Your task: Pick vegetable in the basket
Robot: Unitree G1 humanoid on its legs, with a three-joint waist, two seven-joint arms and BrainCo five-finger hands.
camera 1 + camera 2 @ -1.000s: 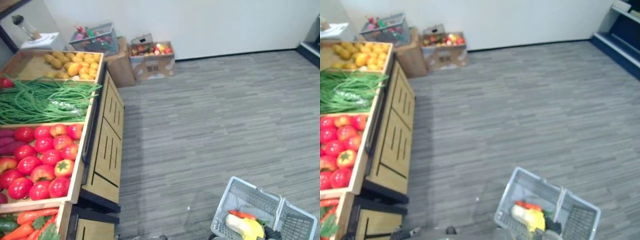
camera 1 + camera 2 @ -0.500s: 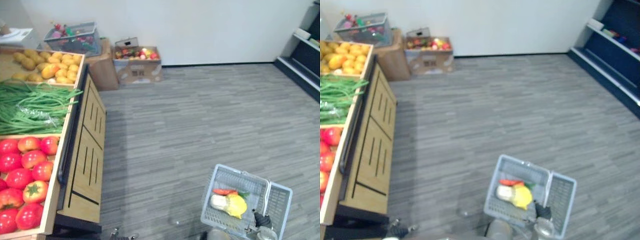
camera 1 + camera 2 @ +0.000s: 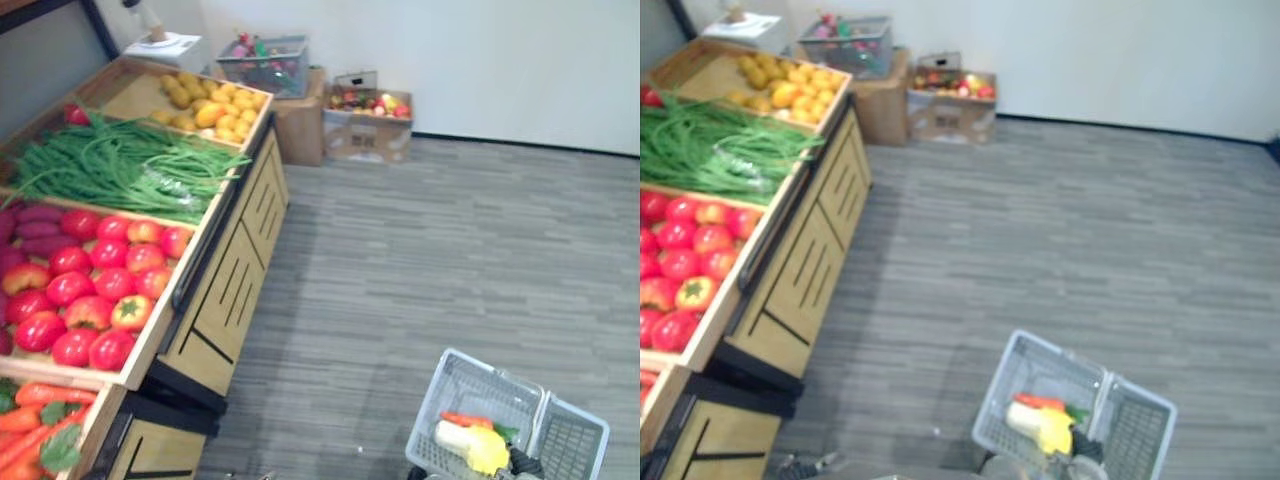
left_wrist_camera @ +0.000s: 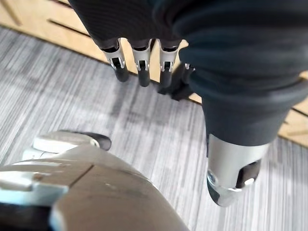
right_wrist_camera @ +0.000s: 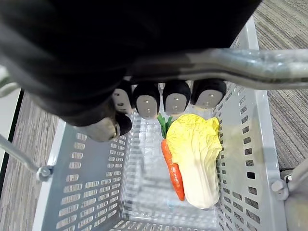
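A grey plastic basket (image 3: 478, 365) hangs low at the right, over the grey floor. Inside it lie a yellow-white napa cabbage (image 5: 195, 154) and an orange carrot (image 5: 172, 168) side by side. My right hand (image 5: 163, 98) is shut on the basket's metal handle (image 5: 269, 65), fingers curled round it above the vegetables. My left hand (image 4: 142, 62) hangs beside the wooden stand with straight fingers and holds nothing.
On the left a wooden display stand (image 3: 235, 270) carries crates of tomatoes (image 3: 95, 300), green beans (image 3: 120, 165), yellow potatoes (image 3: 215, 105), purple sweet potatoes (image 3: 35, 225) and carrots (image 3: 40, 420). A cardboard box of produce (image 3: 368, 125) and another grey basket (image 3: 262, 65) stand by the far wall.
The camera has swung back left, so the stand takes up more of the picture. The basket stays in my right hand with the same cabbage and carrot inside.
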